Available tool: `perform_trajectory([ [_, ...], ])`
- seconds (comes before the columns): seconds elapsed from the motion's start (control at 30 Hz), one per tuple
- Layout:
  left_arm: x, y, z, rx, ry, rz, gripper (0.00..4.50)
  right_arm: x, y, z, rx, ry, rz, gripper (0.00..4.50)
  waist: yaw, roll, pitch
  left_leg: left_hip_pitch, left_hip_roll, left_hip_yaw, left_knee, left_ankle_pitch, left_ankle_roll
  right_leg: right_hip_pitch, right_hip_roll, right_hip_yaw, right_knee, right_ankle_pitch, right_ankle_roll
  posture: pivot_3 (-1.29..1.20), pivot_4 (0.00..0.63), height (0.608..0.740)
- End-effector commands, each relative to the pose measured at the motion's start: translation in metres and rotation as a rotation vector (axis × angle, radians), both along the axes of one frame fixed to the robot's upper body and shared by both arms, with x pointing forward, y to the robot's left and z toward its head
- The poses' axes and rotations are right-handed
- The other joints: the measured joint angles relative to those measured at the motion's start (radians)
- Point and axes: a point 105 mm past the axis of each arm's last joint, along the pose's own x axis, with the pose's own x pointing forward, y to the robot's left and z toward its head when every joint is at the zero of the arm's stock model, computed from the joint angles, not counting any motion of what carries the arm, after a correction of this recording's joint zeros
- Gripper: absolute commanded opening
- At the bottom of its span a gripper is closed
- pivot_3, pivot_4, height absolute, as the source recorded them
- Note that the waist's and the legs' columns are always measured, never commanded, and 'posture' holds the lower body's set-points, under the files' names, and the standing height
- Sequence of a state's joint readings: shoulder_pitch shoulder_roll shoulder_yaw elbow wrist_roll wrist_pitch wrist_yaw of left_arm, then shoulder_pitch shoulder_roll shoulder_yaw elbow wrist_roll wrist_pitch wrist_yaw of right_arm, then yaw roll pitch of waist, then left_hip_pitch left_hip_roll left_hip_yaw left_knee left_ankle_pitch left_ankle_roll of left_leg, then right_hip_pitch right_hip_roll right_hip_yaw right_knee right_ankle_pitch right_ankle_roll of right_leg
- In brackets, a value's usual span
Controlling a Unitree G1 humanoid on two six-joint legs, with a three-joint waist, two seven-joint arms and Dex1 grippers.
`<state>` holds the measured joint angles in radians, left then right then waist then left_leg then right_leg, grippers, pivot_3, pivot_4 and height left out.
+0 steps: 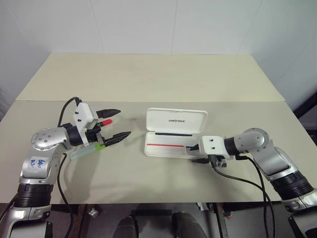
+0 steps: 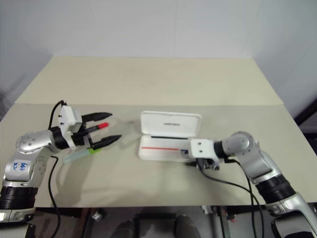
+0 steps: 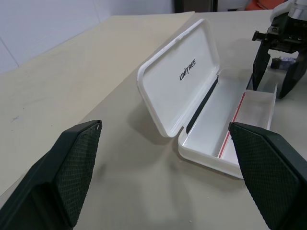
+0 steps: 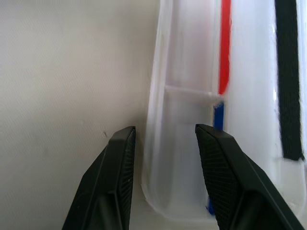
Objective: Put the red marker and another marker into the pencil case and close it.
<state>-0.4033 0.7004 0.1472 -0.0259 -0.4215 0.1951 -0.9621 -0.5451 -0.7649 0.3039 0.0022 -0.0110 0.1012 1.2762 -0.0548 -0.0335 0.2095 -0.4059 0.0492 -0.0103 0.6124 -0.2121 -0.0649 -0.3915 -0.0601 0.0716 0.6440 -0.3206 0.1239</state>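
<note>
The white hard-shell hinged pencil case [image 1: 174,134] lies open mid-desk [image 1: 148,79], lid upright. The right gripper [image 4: 165,177], fingers parted, straddles its near right corner wall. The left gripper [image 1: 115,124] hovers wide open, empty, over the red marker [image 1: 105,122] and mint-green marker [image 1: 86,150] lying left of the case.

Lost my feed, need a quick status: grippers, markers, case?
Left gripper open, empty, above red marker and green marker on the table. Right gripper open, straddling the front wall of the open pencil case. Nothing in the way.
</note>
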Motion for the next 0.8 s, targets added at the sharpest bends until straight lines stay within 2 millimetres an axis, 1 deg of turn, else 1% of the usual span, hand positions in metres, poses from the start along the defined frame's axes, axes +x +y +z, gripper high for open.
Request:
perform_trajectory([
  [0.03, -0.005, 0.003, 0.013, 0.009, -0.051, 0.004, 4.5, -0.01, 0.011, 0.017, 0.045, -0.011, 0.085, 2.15, 0.002, 0.0, 0.0, 0.0, 0.0, 0.0, 0.0, 0.0, 0.0, 0.0, 0.0, 0.0, 0.0, 0.0, 0.0, 0.0, 0.15, 0.74],
  [0.17, -0.006, 0.006, 0.012, 0.013, -0.049, 0.012, 4.5, -0.034, 0.015, 0.027, 0.096, 0.076, 0.169, 2.15, 0.005, 0.0, 0.0, -0.001, 0.0, 0.0, 0.0, 0.0, 0.0, 0.0, 0.0, 0.0, 0.0, 0.0, 0.0, 0.0, 0.15, 0.74],
  [0.23, -0.007, 0.009, 0.011, 0.018, -0.047, 0.021, 4.5, -0.038, 0.015, 0.032, 0.119, 0.096, 0.17, 2.5, 0.005, 0.0, 0.0, -0.001, 0.0, 0.0, 0.0, -0.001, 0.0, 0.0, 0.0, 0.0, -0.001, 0.0, 0.0, 0.0, 0.15, 0.74],
  [0.27, -0.008, 0.011, 0.011, 0.024, -0.045, 0.027, 4.5, -0.039, 0.014, 0.035, 0.129, 0.093, 0.17, 2.7, 0.005, 0.0, 0.0, -0.001, 0.0, 0.0, 0.0, -0.001, 0.0, 0.0, 0.0, 0.0, -0.001, 0.0, 0.0, 0.0, 0.15, 0.74],
  [0.43, -0.014, 0.027, 0.009, 0.054, -0.035, 0.072, 4.5, -0.032, 0.01, 0.049, 0.207, 0.036, 0.131, 4.39, 0.003, 0.0, 0.0, 0.0, 0.0, 0.0, 0.0, -0.001, 0.0, 0.0, -0.001, 0.0, -0.001, -0.001, 0.0, 0.0, 0.15, 0.74],
  [0.47, -0.015, 0.031, 0.009, 0.058, -0.032, 0.082, 4.5, -0.03, 0.011, 0.053, 0.229, 0.014, 0.125, 4.48, 0.003, 0.0, 0.0, 0.0, 0.0, 0.0, 0.0, -0.001, 0.0, 0.0, 0.0, 0.0, -0.001, -0.001, 0.0, 0.0, 0.15, 0.74],
  [0.53, -0.018, 0.039, 0.01, 0.07, -0.029, 0.101, 4.5, -0.026, 0.015, 0.064, 0.299, -0.014, 0.115, 4.48, 0.003, 0.0, 0.0, 0.0, 0.0, 0.001, -0.001, -0.001, 0.0, 0.0, -0.001, 0.0, -0.001, -0.001, 0.0, 0.0, 0.15, 0.74],
  [0.6, -0.017, 0.048, 0.012, 0.103, -0.029, 0.13, 4.5, -0.017, 0.018, 0.086, 0.435, -0.057, 0.078, 4.48, 0.001, 0.0, 0.0, 0.0, 0.0, 0.001, -0.001, -0.001, 0.0, -0.001, -0.001, 0.0, -0.001, -0.001, 0.0, 0.0, 0.15, 0.74],
  [0.63, -0.017, 0.052, 0.013, 0.115, -0.03, 0.14, 4.5, -0.014, 0.018, 0.093, 0.48, -0.068, 0.062, 4.48, 0.001, 0.0, 0.0, -0.001, 0.0, 0.001, -0.001, -0.001, 0.0, -0.001, -0.001, 0.001, -0.001, -0.001, 0.0, 0.0, 0.15, 0.74],
  [0.7, -0.018, 0.063, 0.015, 0.129, -0.026, 0.159, 4.5, -0.015, 0.024, 0.1, 0.542, -0.056, 0.056, 4.48, 0.002, 0.0, 0.0, 0.0, 0.0, 0.001, -0.001, -0.001, 0.0, -0.001, -0.001, 0.001, -0.001, -0.001, 0.0, 0.0, 0.15, 0.74],
  [0.8, -0.017, 0.082, 0.016, 0.194, 0.0, 0.186, 4.5, -0.017, 0.026, 0.117, 0.683, 0.011, 0.035, 4.48, 0.002, -0.001, 0.0, -0.001, 0.0, 0.001, -0.002, -0.001, 0.0, -0.001, -0.001, 0.001, -0.002, -0.001, -0.001, 0.0, 0.15, 0.74],
])
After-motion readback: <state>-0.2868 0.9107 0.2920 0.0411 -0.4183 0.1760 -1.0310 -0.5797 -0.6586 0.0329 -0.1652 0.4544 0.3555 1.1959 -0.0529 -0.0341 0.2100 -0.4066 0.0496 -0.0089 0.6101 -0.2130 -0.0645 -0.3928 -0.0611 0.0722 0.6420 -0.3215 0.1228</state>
